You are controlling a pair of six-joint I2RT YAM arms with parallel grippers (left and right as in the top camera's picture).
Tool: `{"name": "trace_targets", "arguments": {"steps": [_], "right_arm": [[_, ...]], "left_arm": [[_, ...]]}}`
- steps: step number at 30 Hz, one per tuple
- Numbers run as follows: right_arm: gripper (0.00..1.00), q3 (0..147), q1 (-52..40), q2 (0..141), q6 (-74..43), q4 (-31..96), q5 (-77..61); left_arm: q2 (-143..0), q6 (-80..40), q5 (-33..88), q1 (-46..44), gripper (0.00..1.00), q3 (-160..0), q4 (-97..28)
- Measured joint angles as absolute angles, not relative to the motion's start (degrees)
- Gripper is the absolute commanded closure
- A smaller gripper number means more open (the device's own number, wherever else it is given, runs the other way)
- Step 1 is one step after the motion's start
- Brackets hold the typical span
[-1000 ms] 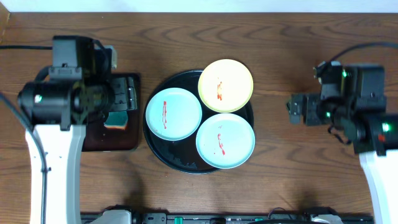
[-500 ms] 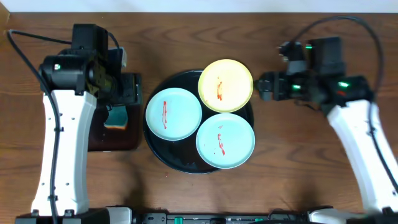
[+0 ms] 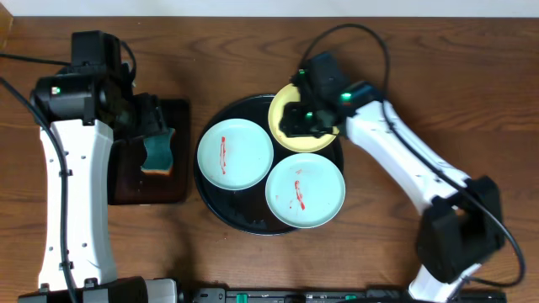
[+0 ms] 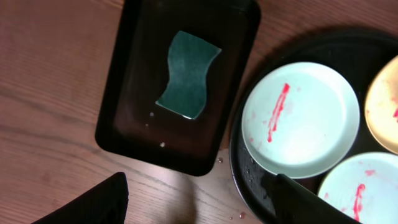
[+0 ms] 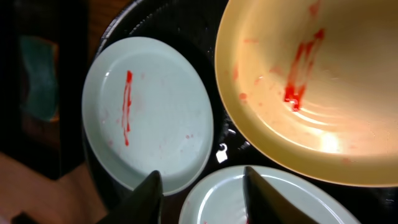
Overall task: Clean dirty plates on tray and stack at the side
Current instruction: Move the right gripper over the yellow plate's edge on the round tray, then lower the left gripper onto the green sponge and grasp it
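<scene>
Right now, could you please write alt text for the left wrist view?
A round black tray at right holds a red-smeared blue-green plate, with a second blue-green plate and a yellow plate cut off. Beside it, a green sponge lies in a rectangular black tray; the left gripper hangs above, jaws apart.

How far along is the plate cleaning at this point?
Done: nothing. The yellow plate, left blue plate and front blue plate all sit red-smeared on the round tray, none stacked aside. In hand: right gripper open over the yellow plate, left gripper open near the sponge. Remaining: wiping and stacking all three.
</scene>
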State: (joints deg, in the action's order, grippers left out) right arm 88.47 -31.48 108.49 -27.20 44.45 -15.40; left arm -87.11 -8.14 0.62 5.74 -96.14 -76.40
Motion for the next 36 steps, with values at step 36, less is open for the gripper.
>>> {"name": "trace_targets", "arguments": {"steps": [36], "right_arm": [[0.99, 89.45, -39.13, 124.51, -32.95, 37.80, -7.07]], "left_arm": [[-94.94, -8.80, -0.01, 6.76, 0.26, -96.14, -75.59]]}}
